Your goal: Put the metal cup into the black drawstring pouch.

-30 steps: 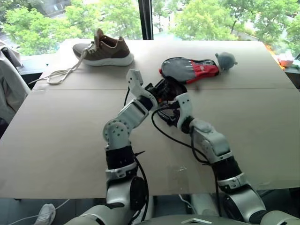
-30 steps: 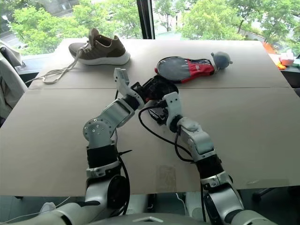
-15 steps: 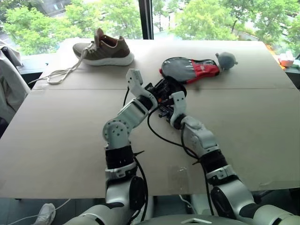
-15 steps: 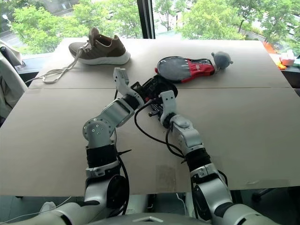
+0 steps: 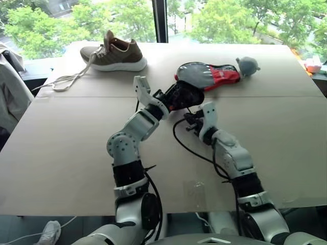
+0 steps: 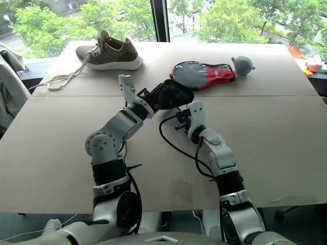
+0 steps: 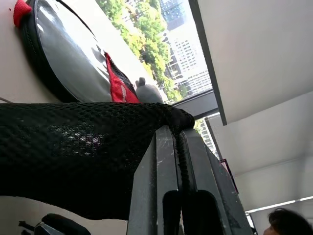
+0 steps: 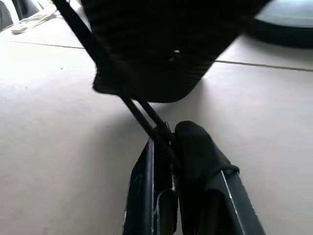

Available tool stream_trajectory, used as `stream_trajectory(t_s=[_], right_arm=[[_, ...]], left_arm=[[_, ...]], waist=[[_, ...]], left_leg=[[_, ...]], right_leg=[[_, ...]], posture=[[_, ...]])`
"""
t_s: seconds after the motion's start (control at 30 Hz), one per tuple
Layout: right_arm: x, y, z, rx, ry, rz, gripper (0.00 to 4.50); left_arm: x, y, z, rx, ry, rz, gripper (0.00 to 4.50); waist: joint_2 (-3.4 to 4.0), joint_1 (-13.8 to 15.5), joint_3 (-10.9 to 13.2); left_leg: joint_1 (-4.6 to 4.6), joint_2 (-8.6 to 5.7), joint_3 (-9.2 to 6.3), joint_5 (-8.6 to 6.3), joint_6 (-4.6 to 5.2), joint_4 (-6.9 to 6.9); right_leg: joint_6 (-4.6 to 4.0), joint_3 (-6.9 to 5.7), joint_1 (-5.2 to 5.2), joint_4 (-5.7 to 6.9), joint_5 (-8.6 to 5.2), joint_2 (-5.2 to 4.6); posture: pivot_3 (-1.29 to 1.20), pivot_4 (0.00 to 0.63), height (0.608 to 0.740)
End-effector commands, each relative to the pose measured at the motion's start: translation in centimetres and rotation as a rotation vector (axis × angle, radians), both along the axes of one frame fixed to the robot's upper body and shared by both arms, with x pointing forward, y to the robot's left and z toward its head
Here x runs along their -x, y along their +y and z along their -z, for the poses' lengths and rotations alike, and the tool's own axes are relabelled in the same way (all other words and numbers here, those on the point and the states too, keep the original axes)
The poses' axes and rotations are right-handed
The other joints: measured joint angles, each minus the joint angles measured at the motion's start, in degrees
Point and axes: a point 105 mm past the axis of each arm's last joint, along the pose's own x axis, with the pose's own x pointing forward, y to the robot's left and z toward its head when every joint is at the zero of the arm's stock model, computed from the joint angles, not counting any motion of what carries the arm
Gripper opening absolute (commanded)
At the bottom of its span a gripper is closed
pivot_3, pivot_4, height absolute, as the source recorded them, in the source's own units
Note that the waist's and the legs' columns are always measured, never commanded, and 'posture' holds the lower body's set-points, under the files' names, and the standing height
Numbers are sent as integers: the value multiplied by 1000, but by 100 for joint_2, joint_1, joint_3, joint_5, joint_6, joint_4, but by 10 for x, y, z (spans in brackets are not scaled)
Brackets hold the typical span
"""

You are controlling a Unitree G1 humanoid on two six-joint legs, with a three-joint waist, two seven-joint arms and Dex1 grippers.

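Observation:
The black drawstring pouch [image 5: 184,95] hangs just above the table, near its middle. My left gripper [image 7: 177,143] is shut on the pouch's [image 7: 73,152] top edge and holds it up. Its thin black cord [image 8: 133,110] runs down from the pouch [image 8: 156,44] into my right gripper [image 8: 168,139], which is shut on it. That gripper [image 5: 190,119] sits low over the table, just right of and nearer to me than the pouch. The metal cup is hidden.
A dark-grey-and-red paddle case [image 5: 207,75] lies just behind the pouch, with a grey rounded object [image 5: 247,64] at its right end. A brown shoe [image 5: 115,53] with a long loose lace [image 5: 64,80] sits at the back left. The cardboard-covered table [image 5: 61,153] is bare at the front.
My right gripper went in under the pouch, shut on its cord and drew back to the right. My left arm has rolled a little, and the pouch now sits slightly higher.

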Motion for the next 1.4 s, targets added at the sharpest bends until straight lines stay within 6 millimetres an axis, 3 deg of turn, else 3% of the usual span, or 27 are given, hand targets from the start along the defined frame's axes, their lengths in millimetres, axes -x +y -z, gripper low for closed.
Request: stream_trajectory(t_s=[0.03, 0.13, 0.27, 0.4, 0.5, 0.6, 0.7, 0.8, 1.0, 1.2, 1.4], right_arm=[[9, -25, -37, 41, -131, 23, 16], [12, -47, -60, 86, -196, 63, 0], [12, -64, -79, 137, -256, 113, 0], [7, -85, -104, 275, -381, 180, 0], [0, -96, -137, 371, -534, 242, 0], [1, -91, -170, 396, -662, 239, 0], [7, -77, -202, 381, -759, 201, 0], [12, -64, -221, 361, -813, 165, 0], [18, -47, -238, 351, -869, 98, 0], [20, -39, -239, 350, -876, 66, 0], [23, -33, -236, 347, -867, 39, 0]], left_arm=[[8, 13, -20, 105, -100, -10, 279], [6, 13, -12, 89, -52, 9, 1232], [7, 9, -10, 25, -54, 40, 3055], [12, 11, -8, -91, -80, 59, 3055], [25, 12, -10, -107, -123, 145, 3055], [32, 17, -20, -167, -227, 174, 3055], [21, 22, -41, -364, -421, 79, 3055], [16, 13, -60, -517, -606, 71, 3055], [14, -25, -84, -641, -862, 116, 3055], [13, -50, -92, -560, -917, 148, 3055], [13, -67, -94, -536, -951, 186, 3055]], waist=[[1, -8, 1], [0, 6, 1], [-2, 15, 1], [-1, 11, 2], [0, -13, 3], [-1, -22, 7], [-2, -3, 9], [-1, 27, 14], [-1, 49, 14], [-1, 18, 14], [-1, 5, 14]], left_leg=[[0, 2, 4, 0, 0, 0], [0, 2, 7, 0, 0, -1], [1, 1, 8, 0, 1, 0], [0, 0, 12, 0, 1, 0], [1, 0, 17, 0, 1, -1], [1, 5, 15, 1, 0, -6], [3, 6, 15, 1, -1, -12], [-3, 3, 17, 4, -6, -10], [-22, -1, 12, 4, -6, -10], [-85, 1, 8, 19, -30, -6], [-85, 1, 12, 5, -5, -6]], right_leg=[[0, 0, 0, 0, 0, 4], [-1, 0, -1, 1, 0, 4], [0, -1, 2, 0, -1, 3], [0, 0, 2, -1, -1, 3], [0, 4, -1, -2, -1, 3], [-1, 4, -5, 0, -1, 7], [-6, 1, -5, -1, -4, 10], [-6, 0, -4, -9, -3, 7], [-4, -5, -7, -32, -2, 1], [-3, -7, -77, -10, -1, 0], [-3, -5, -85, 2, -1, -1]], posture=[[0, 150, 740], [0, 150, 740], [0, 150, 740], [0, 150, 740], [0, 150, 740], [0, 150, 740], [0, 150, 740], [0, 150, 740], [0, 150, 740], [0, 150, 740], [0, 150, 740]])
